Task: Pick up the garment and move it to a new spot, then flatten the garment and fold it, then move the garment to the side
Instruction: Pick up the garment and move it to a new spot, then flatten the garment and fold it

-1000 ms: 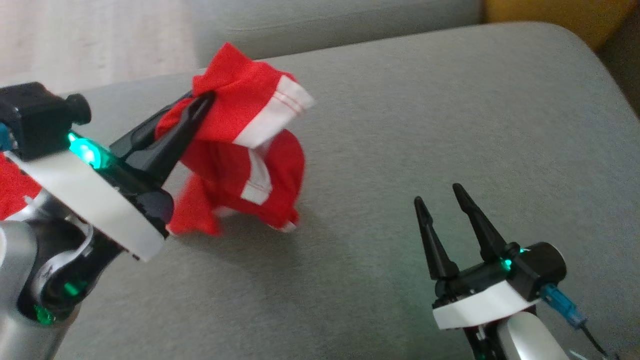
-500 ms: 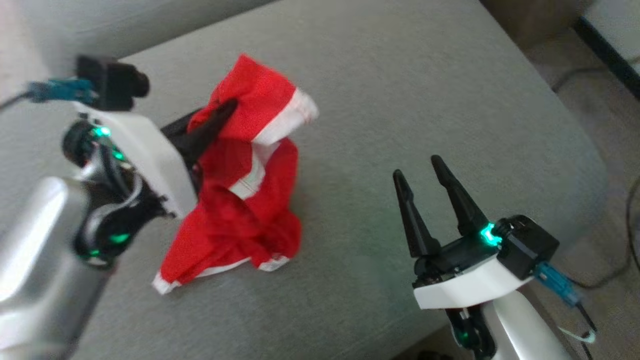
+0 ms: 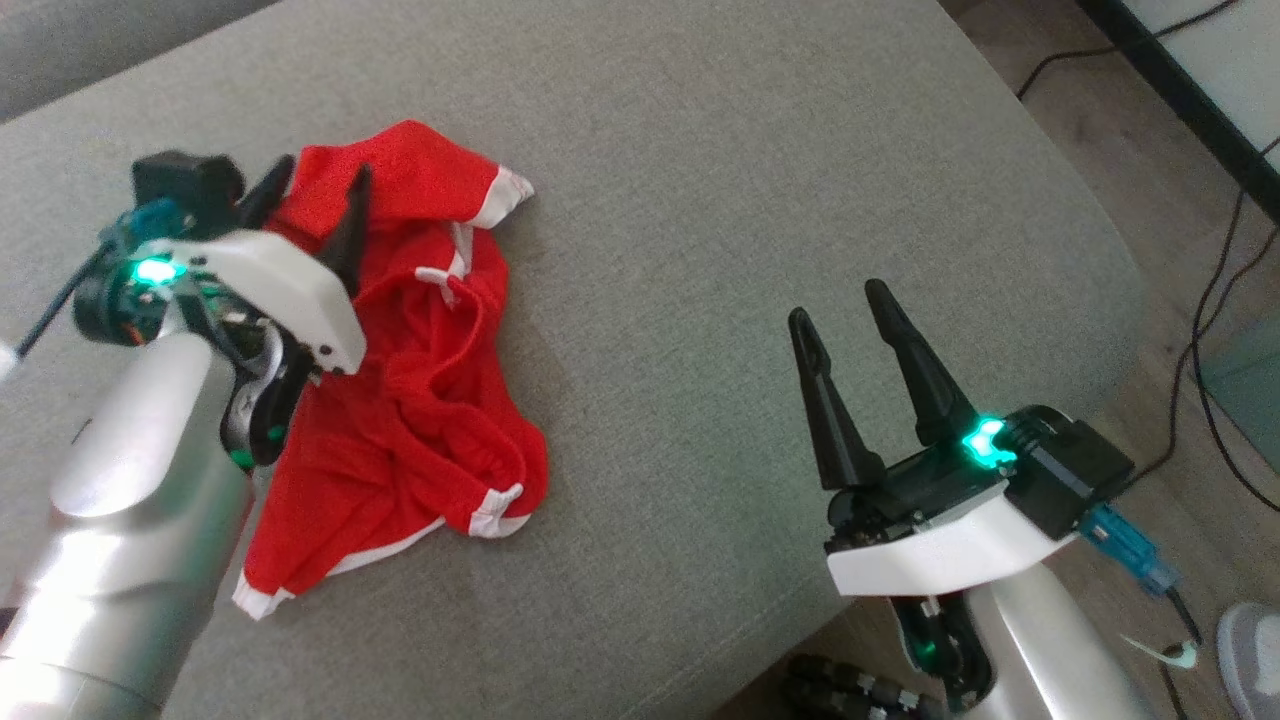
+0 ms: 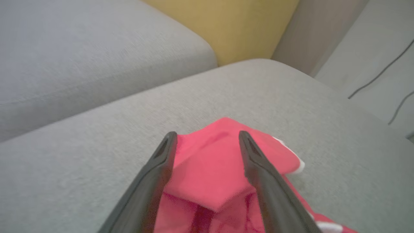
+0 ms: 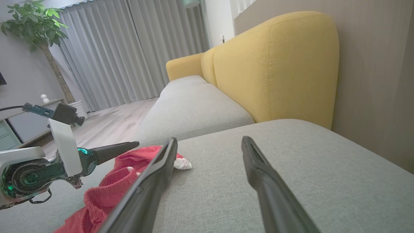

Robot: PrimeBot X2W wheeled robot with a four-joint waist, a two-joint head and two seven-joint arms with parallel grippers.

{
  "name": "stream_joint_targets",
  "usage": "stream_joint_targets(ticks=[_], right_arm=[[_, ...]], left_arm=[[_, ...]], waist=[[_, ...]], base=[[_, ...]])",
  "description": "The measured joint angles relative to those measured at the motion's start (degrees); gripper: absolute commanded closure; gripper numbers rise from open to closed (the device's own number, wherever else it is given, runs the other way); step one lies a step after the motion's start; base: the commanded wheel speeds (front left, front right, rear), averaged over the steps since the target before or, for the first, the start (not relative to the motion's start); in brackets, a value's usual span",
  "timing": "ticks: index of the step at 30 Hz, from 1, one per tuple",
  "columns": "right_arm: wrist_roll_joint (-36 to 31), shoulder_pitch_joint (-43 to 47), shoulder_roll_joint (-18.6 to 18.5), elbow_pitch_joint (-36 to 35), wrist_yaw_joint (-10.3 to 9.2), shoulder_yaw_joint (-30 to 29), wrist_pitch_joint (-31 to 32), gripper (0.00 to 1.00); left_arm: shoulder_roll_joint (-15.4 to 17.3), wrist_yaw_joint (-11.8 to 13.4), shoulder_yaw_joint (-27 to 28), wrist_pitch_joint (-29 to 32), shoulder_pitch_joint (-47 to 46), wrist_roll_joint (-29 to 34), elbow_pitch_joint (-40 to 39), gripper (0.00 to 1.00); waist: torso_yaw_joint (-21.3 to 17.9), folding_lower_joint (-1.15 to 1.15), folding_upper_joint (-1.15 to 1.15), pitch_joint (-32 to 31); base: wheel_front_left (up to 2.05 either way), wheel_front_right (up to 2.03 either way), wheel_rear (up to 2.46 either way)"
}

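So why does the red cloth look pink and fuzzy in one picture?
Left wrist view: the garment is right by the lens, so it looks washed-out pink and soft, like the fingers. Head view: it looks deeper red and sharper. Right wrist view: the sofa back is crisp, the near fingers soft.

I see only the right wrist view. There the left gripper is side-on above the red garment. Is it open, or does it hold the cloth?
Observer: Open. In the left wrist view the left gripper has its fingers apart, and the garment lies unpinched between them.
Operator: Is the whole garment on the cushion?
Observer: In the head view, yes, crumpled in a heap; the left arm hides its left edge.
Operator: How is my right gripper placed to it?
Observer: To its right, with a bare stretch of cushion between them.
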Motion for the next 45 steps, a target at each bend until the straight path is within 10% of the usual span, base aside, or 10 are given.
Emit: stream_joint_targets(ticks=[10, 23, 32, 45], right_arm=[[-6.34, 0.55, 0.04, 1.08, 0.00, -5.46, 0.00, 0.00], [-13.71, 6.31, -1.25, 3.39, 0.00, -12.52, 0.00, 0.00], [-14.27, 9.39, -1.30, 7.45, 0.00, -15.38, 0.00, 0.00], [-14.08, 10.80, -0.54, 10.53, 0.00, -16.22, 0.01, 0.00]], left_arm=[[-3.71, 4.97, -0.12, -21.47, 9.64, 4.42, -2.63, 0.00], [-4.74, 13.63, 5.82, -25.68, 36.92, 11.85, -17.94, 0.00], [-8.83, 9.95, 14.18, -25.74, 50.31, 18.47, -25.06, 0.00], [-14.56, 2.30, 22.77, -25.74, 54.27, 24.96, -27.15, 0.00]], waist=[[5.30, -0.03, 0.00, -4.96], [20.16, -0.03, 0.00, -13.11], [28.46, -0.03, 0.00, -16.47], [29.44, -0.02, 0.00, -17.38]], base=[[0.00, 0.00, 0.00], [0.00, 0.00, 0.00], [0.00, 0.00, 0.00], [0.00, 0.00, 0.00]])
